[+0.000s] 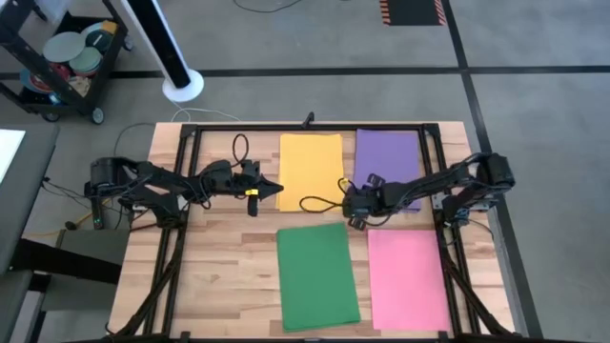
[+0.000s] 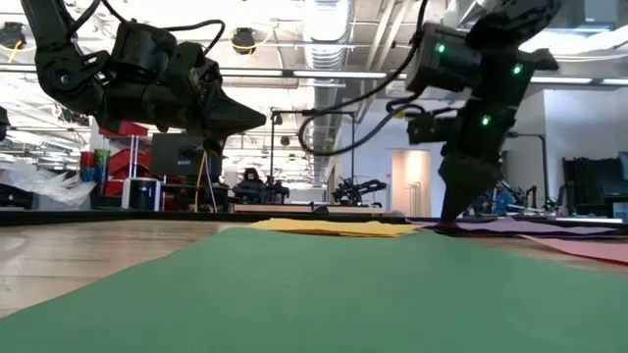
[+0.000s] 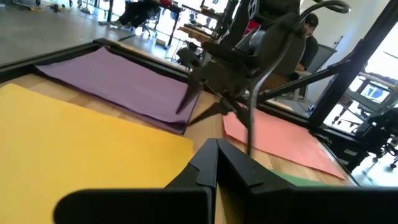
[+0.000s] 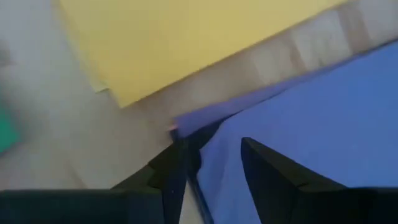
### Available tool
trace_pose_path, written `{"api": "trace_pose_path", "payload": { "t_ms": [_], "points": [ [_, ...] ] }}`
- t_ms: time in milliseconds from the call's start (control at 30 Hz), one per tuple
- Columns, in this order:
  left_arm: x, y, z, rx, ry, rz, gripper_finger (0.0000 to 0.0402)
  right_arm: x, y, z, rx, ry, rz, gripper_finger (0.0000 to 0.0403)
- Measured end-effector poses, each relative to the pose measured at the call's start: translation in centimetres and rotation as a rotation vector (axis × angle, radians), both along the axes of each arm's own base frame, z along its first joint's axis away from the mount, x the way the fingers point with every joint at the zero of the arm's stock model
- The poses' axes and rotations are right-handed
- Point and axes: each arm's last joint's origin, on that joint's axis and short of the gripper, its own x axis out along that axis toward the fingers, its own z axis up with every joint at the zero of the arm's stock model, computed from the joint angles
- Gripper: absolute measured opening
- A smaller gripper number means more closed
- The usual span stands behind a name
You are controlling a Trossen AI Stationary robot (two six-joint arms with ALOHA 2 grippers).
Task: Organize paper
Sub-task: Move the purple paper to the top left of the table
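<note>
Four sheets lie flat on the wooden table: yellow [image 1: 311,170] at the far middle, purple [image 1: 389,164] at the far right, green [image 1: 316,276] at the near middle, pink [image 1: 408,278] at the near right. My right gripper [image 1: 351,211] is open and points down at the purple paper's near-left corner [image 4: 186,127]; in its wrist view [image 4: 211,146] one finger stands off the sheet's edge and one over the sheet. My left gripper [image 1: 277,188] is shut and empty, held above the table [image 2: 263,120] at the yellow sheet's left edge. My right gripper comes from above, pointing down, with its open fingers on either side of the purple paper's near-left corner [image 3: 181,118]. Its fingertips [image 2: 453,218] reach down to the sheet's level. Whether they touch the paper I cannot tell. The paper lies flat on the table.
A black metal frame [image 1: 191,133] runs around the table's edges. Bare wood shows at the near left [image 1: 229,276]. A cable [image 1: 319,202] loops over the yellow sheet's near edge. A person [image 3: 308,37] sits in the room beyond the table.
</note>
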Motion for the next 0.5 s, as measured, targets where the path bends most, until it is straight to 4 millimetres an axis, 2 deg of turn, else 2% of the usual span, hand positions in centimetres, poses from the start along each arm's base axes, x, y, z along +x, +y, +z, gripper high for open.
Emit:
{"api": "trace_pose_path", "payload": {
  "t_ms": [100,167,300,367,500],
  "points": [
    [0.0,0.0,-0.1,-0.003,0.009,0.0,0.0,0.1,-0.5,-0.7,0.004,0.018,-0.036,0.0145],
    [0.0,0.0,-0.1,-0.003,0.013,0.0,0.0,0.1,-0.8,-1.1,0.007,0.037,-0.047,0.0124],
    [0.0,0.0,-0.2,-0.001,0.016,0.0,0.0,0.1,-1.0,-1.4,0.005,0.055,-0.048,0.0035],
    [0.0,0.0,-0.1,-0.001,0.015,0.0,0.0,0.1,-0.7,-0.9,-0.019,0.04,-0.041,0.0011],
    [0.0,0.0,-0.1,0.001,0.006,0.0,0.0,0.1,-0.4,1.1,-0.027,-0.036,-0.044,0.0002]
  ]
}}
